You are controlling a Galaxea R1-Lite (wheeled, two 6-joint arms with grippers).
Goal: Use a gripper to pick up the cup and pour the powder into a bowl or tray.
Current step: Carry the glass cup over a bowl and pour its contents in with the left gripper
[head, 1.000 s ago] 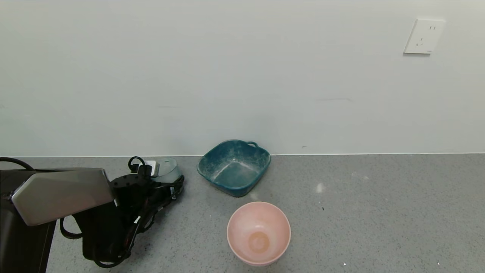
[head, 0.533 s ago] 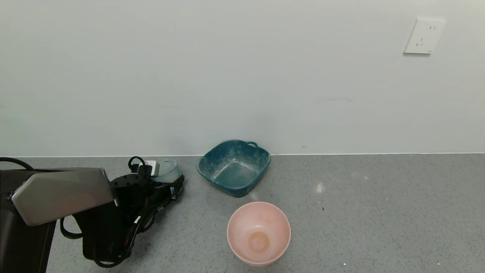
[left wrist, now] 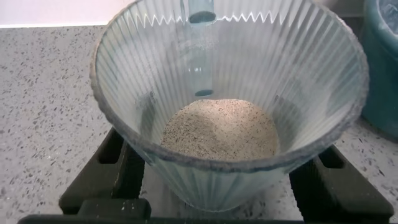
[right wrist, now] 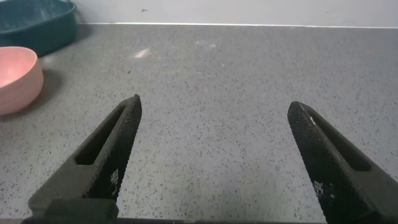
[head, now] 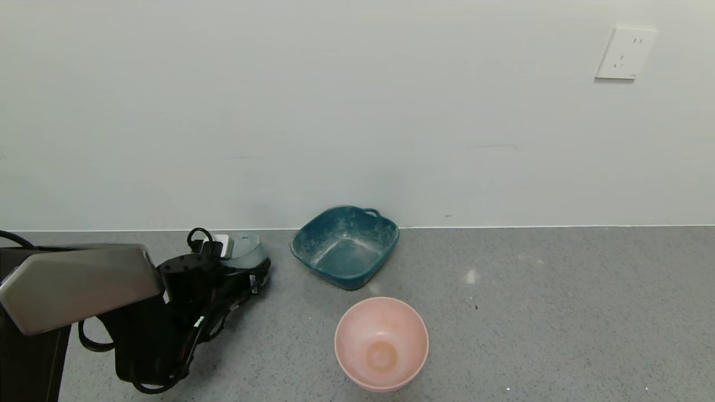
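The ribbed pale blue-grey cup stands upright at the back left of the grey counter, left of the dark teal basin. My left gripper is shut on the cup's lower sides. In the left wrist view the cup fills the picture, with a heap of whitish-beige powder in its bottom and a black finger on each side. The basin's edge shows just beyond the cup. My right gripper is open and empty over bare counter, out of the head view.
A round pink bowl stands in front of the teal basin; it also shows in the right wrist view, with the basin behind it. The wall runs close behind the cup and basin, with an outlet.
My left arm has shifted slightly to the left, but the cup has hardly moved. The bowls have not moved.
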